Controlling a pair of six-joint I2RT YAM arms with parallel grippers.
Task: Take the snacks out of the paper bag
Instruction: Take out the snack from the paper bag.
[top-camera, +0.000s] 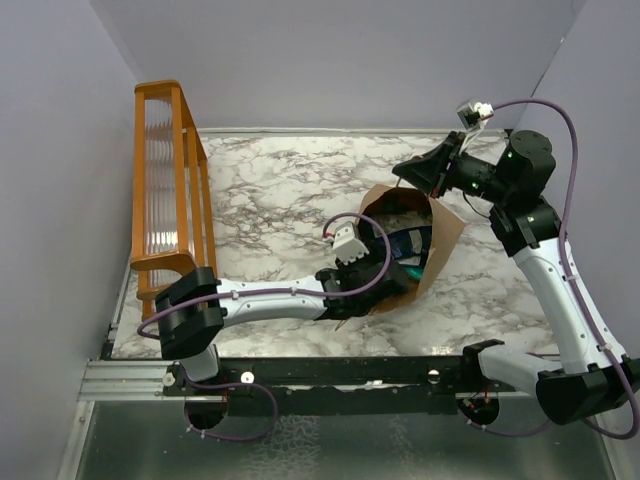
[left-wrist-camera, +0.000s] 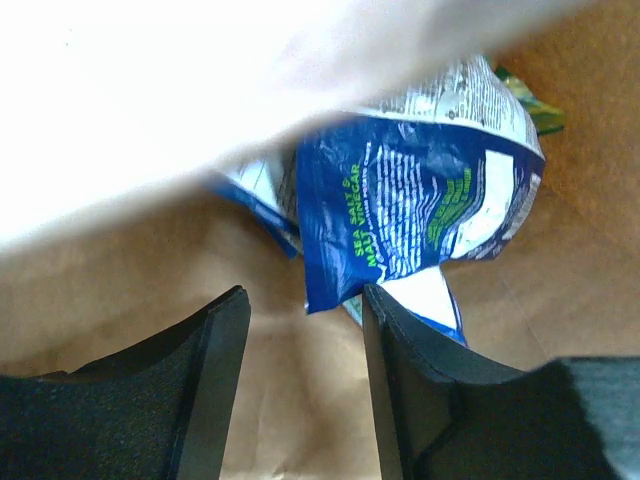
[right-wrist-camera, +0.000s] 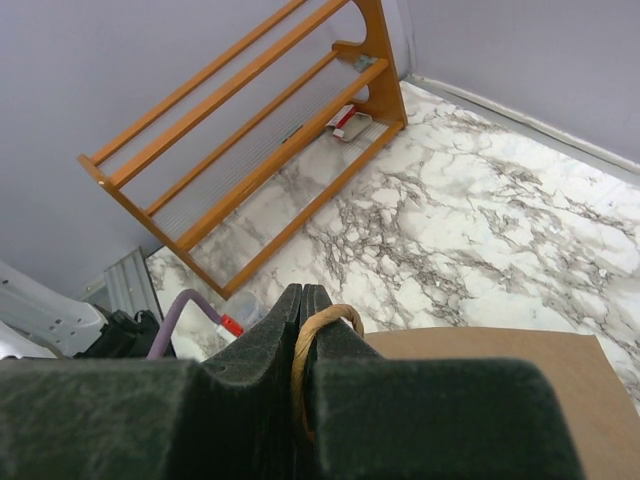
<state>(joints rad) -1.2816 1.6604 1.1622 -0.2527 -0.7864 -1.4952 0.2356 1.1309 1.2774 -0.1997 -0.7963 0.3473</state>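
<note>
Black mounting rail (top-camera: 330, 372) is carrying both arms along the near edge of the marble desk (top-camera: 280, 180) in the overhead view. The left tool (top-camera: 380, 262) is reaching into the mouth of the paper bag (top-camera: 445, 235), which is tipped toward it right of centre. The right tool (top-camera: 402, 175) is holding up the bag's far rim, and an orange rack (top-camera: 165, 180) is standing by the left wall.

Inside the bag, the left wrist camera is showing its tool released: jaws apart, nothing between them. A corner of a dark blue packet (left-wrist-camera: 410, 210) is poking just ahead of the gap, and a green packet (left-wrist-camera: 535, 108) is peeking out behind.

From the right wrist, the fingers are seen clenched on the bag's twisted handle (right-wrist-camera: 322, 335).

Trouble looks likeliest at the bite. Closing on that corner alone may be letting the slick foil slide free, or pinching the paper floor along with it. A hard pull could then be dragging the whole bag against its single held handle and tearing it.
</note>
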